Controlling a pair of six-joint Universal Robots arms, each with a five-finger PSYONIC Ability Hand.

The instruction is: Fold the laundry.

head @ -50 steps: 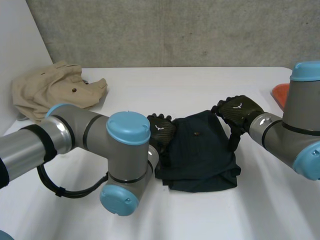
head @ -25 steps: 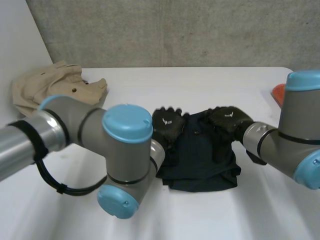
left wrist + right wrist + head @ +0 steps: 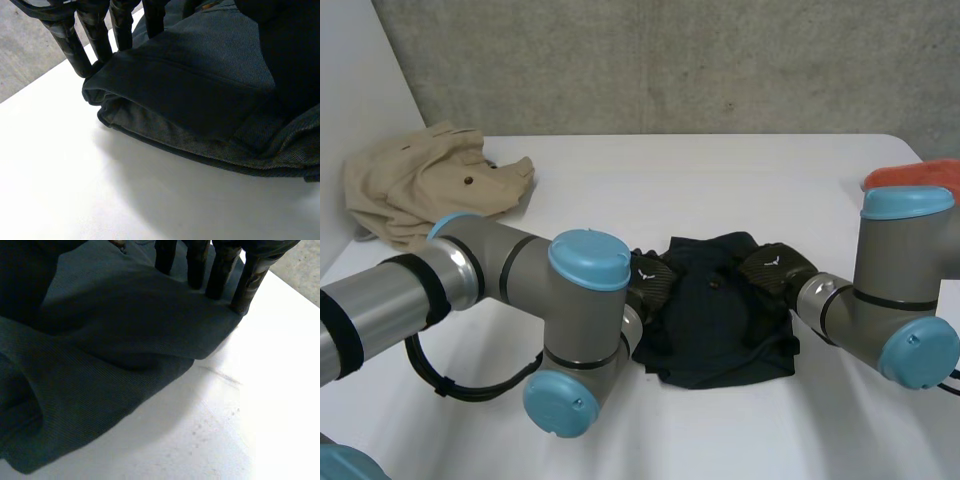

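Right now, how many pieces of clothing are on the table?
2 for certain: a dark garment mid-table and a beige garment at the far left. An orange thing, partly hidden behind the right arm, may be a third.

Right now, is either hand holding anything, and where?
Nothing is held: the left hand and right hand rest straight fingers on the dark garment at opposite edges.

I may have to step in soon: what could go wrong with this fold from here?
The left hand and right hand lie flat-fingered on opposite edges of the dark garment, gripping nothing; a sideways push could bunch it. At the left fingers the folded layers gape, so the fold might slip open. The right arm stands close to the orange cloth and may brush it.
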